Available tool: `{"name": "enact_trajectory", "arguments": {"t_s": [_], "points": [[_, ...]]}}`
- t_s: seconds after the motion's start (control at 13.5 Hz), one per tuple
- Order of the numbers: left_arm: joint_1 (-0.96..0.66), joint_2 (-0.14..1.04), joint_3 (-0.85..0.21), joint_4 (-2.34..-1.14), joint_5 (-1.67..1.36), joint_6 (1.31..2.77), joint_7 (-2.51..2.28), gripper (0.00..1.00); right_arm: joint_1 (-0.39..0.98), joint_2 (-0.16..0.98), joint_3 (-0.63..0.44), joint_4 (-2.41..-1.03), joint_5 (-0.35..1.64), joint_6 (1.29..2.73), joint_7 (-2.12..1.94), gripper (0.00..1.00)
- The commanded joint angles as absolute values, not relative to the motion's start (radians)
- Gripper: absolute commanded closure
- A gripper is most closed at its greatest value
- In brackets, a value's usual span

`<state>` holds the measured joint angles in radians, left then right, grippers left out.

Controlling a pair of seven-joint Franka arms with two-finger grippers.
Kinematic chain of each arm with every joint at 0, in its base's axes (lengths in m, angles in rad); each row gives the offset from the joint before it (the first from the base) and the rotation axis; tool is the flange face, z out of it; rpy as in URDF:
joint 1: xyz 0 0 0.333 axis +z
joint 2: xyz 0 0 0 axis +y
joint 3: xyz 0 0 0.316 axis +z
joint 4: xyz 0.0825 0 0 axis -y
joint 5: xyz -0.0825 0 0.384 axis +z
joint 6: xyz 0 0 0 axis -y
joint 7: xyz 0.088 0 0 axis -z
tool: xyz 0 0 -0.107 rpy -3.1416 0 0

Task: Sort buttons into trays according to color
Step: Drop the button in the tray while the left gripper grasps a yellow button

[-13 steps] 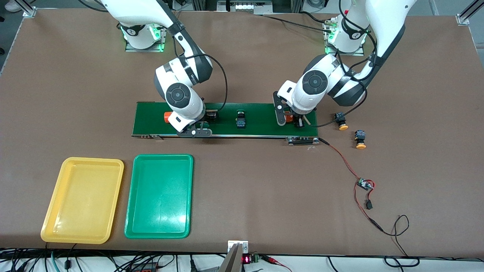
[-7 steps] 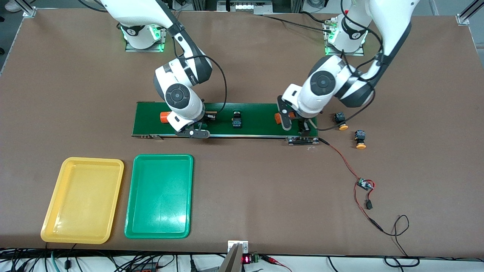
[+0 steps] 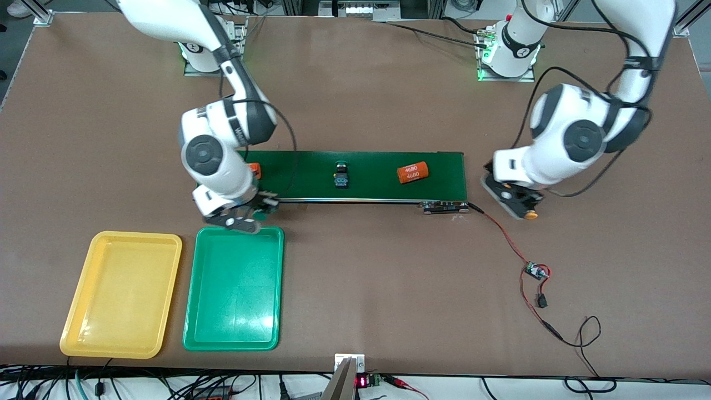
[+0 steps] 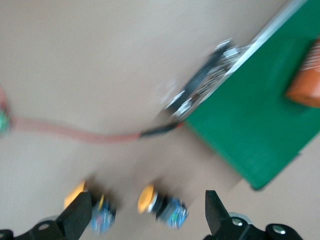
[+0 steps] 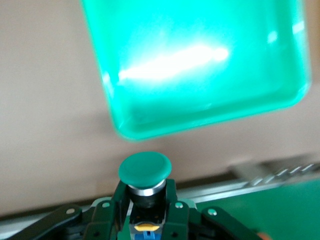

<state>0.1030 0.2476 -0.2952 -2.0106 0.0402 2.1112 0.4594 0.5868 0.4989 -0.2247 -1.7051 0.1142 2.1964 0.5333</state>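
Clearly, the right gripper (image 5: 145, 210) has its fingers clenched on a green button (image 5: 145, 172) over the green tray's (image 3: 233, 289) rim nearest the conveyor belt (image 3: 366, 175); the right wrist view and the front view show this grasp. The left gripper (image 4: 145, 220), fingers spread wide, hangs over two yellow buttons (image 4: 162, 206) on the table (image 3: 389, 278).

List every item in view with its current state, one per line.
right gripper: shut on a green button, over the green tray's edge
left gripper: open, over two yellow buttons
green tray: empty
yellow tray: empty
second green button: on the conveyor belt
orange cylinder: lying on the belt
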Motion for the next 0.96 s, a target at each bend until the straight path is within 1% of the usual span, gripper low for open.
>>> {"name": "enact_trajectory", "arguments": {"t_s": [0.0,0.07,0.15,0.3,0.52,0.67,0.89], "points": [[0.084,0.225,-0.218,-2.055,0.02,2.073,0.31,0.0,0.571,0.577,-0.279,-1.626,0.103,2.212,0.424,0.82],[0.084,0.233,-0.201,-2.083,0.02,2.071,0.26,0.0,0.56,0.607,-0.288,-1.618,0.103,2.238,0.378,0.82],[0.083,0.245,-0.184,-2.107,0.02,2.077,0.217,0.0,0.542,0.633,-0.294,-1.618,0.104,2.296,0.338,0.82],[0.083,0.25,-0.179,-2.172,0.02,2.086,0.134,0.0,0.517,0.663,-0.295,-1.614,0.104,2.358,0.319,0.82],[0.081,0.256,-0.179,-2.273,0.021,2.207,-0.146,0.0,0.514,0.715,-0.295,-1.563,0.104,2.384,0.316,0.82],[0.072,0.293,-0.179,-2.296,0.018,2.265,-0.236,0.0,0.499,0.748,-0.295,-1.548,0.103,2.388,0.292,0.82],[0.067,0.334,-0.183,-2.303,0.012,2.351,-0.392,0.0,0.468,0.782,-0.295,-1.549,0.103,2.434,0.206,0.81]]}}
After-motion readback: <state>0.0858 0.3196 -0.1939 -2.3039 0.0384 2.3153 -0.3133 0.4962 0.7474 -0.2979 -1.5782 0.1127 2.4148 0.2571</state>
